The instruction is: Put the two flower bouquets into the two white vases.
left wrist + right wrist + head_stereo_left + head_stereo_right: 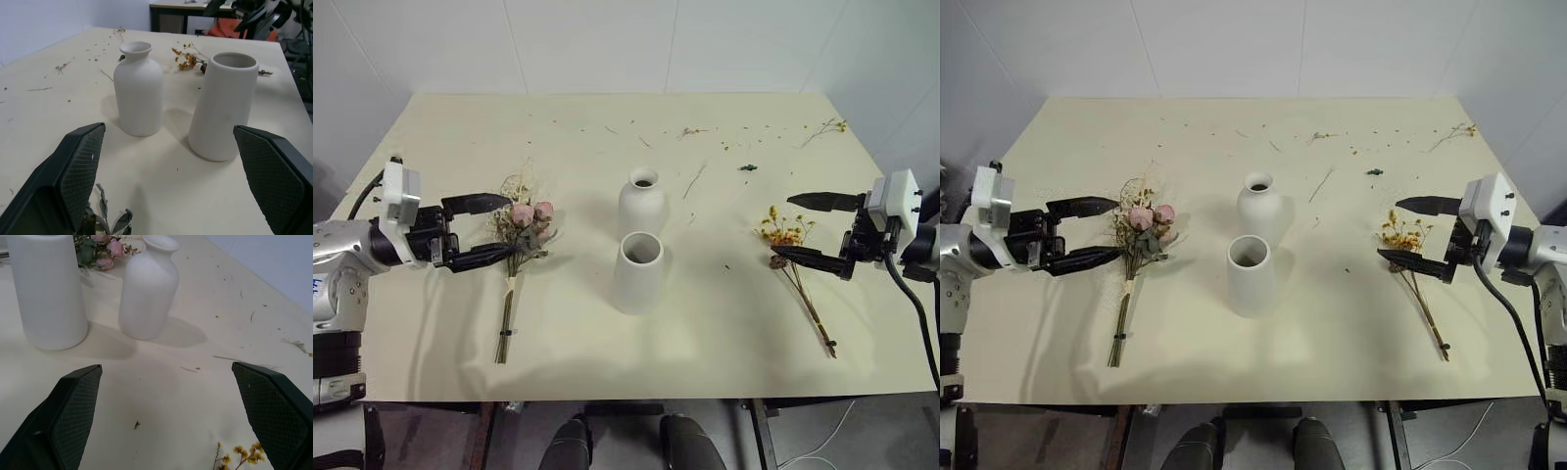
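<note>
Lying flat on the cream bench (724,323), the larger bunch of pink roses, pale grasses and green leaves (521,235) has its stems running toward the robot, blooms just off the spread fingers of the empty left hand (478,231); the thin sprig of yellow-orange dried flowers (791,257) lies likewise beside the spread, empty right hand (811,228), so each arm has its own bouquet nearest. Between them stand the rounded narrow-necked white vase (642,202) and, nearer the robot, the tapered wide-mouthed white vase (637,271); wrist views show both mouths upright, while head views show the stems' full length.
</note>
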Controlling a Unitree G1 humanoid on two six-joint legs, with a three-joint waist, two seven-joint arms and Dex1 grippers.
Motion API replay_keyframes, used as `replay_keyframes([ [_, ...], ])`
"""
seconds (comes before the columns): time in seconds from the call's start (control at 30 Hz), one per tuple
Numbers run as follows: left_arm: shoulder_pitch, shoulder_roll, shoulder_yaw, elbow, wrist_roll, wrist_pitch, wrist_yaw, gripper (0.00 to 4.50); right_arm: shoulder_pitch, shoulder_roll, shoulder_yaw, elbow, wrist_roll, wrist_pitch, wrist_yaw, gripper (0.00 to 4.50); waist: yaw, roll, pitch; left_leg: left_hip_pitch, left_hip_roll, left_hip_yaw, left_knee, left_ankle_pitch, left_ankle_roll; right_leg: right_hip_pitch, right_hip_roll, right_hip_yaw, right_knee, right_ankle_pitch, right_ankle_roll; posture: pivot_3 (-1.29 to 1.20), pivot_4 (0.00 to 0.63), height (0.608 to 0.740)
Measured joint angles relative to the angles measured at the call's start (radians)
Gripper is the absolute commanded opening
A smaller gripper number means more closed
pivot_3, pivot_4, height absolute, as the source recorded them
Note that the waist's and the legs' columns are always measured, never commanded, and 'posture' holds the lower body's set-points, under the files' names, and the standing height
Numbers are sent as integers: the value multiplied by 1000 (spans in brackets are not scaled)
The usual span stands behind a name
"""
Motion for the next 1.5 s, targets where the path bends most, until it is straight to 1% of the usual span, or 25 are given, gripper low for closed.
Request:
replay_keyframes([
  [0.1, -4, -7, -6, -1, -2, 7, -11, 4500, 1, -1, 0, 6, -3, -2, 0, 4492, -1, 0, 0, 0, 0, 0, 0, 0, 0, 0, 0, 0, 1, 0, 0, 0, 150, 740],
  [0.23, -33, -44, -24, -31, -6, 16, -10, 4500, 0, -21, -5, 96, -36, 13, -37, 4492, 5, 0, 0, 0, -1, 0, 3, 0, 0, 0, 0, 0, 2, 0, 0, 0, 150, 740],
  [0.3, -40, -48, -33, -63, -21, 33, -12, 4500, 5, -64, -4, 141, -65, 57, -57, 4492, 11, 1, 0, 0, -1, 0, 3, 0, 0, 0, -1, 0, 2, 0, 0, 0, 150, 740],
  [0.4, -51, -50, -47, -104, -34, 50, -21, 4500, -1, -158, 6, 168, -114, 180, -93, 4492, 18, 2, 1, 0, 0, 0, 3, 0, 0, 0, 0, 0, 2, 0, 0, 0, 150, 740],
  [0.53, -65, -70, -58, -139, -38, 64, -13, 4500, -95, -218, 101, 207, -190, 415, -163, 4492, 10, 2, 1, 0, 0, 0, 4, 0, 0, 0, 0, 1, 3, 0, 0, 0, 150, 740],
  [0.57, -65, -74, -59, -157, -42, 67, -9, 4500, -120, -223, 134, 218, -210, 503, -174, 4492, 9, 2, 1, 0, 0, 0, 4, 0, 0, 0, 0, 1, 3, 0, 0, 0, 150, 740],
  [0.63, -58, -75, -57, -180, -46, 76, 0, 4500, -144, -223, 176, 233, -224, 599, -179, 4492, 9, 2, 1, 0, 0, 0, 4, 0, 0, 0, 0, 1, 3, 0, 0, 0, 150, 740],
  [0.8, -16, -75, -49, -252, -78, 116, 24, 4500, -261, -221, 318, 293, -264, 827, -160, 4492, 9, 3, 2, -1, 0, 1, 3, 0, 0, -1, 0, 1, 2, 0, 0, 0, 150, 740],
  [0.97, 46, -60, -29, -313, -104, 150, 39, 4500, -333, -186, 434, 346, -275, 970, -114, 4492, 9, 3, 2, -1, 0, 1, 3, 0, 0, -1, 0, 1, 1, 0, 0, 0, 150, 740],
  [1.13, 109, -32, 16, -358, -119, 172, 63, 4500, -365, -174, 512, 364, -293, 999, -77, 4492, 12, 3, 2, -1, 0, 1, 3, -1, 0, -1, 0, 1, 1, 0, 0, 0, 150, 740],
  [1.23, 138, -32, 40, -389, -132, 176, 85, 4500, -376, -174, 541, 364, -301, 998, -49, 4492, 15, 3, 2, -1, 0, 1, 3, -1, 0, -1, 0, 1, 0, 0, 0, 0, 150, 740],
  [1.47, 165, -32, 56, -424, -150, 182, 121, 4500, -377, -174, 552, 361, -317, 970, -20, 4492, 15, 3, 2, -1, 0, 1, 4, -1, 0, -1, 0, 1, 1, 0, 0, 0, 150, 740],
  [1.5, 168, -32, 61, -425, -152, 182, 124, 4500, -368, -174, 552, 349, -318, 959, -19, 4314, 14, 3, 2, -1, 0, 1, 3, -1, 0, -1, 0, 1, 1, 0, 0, 0, 150, 740],
])
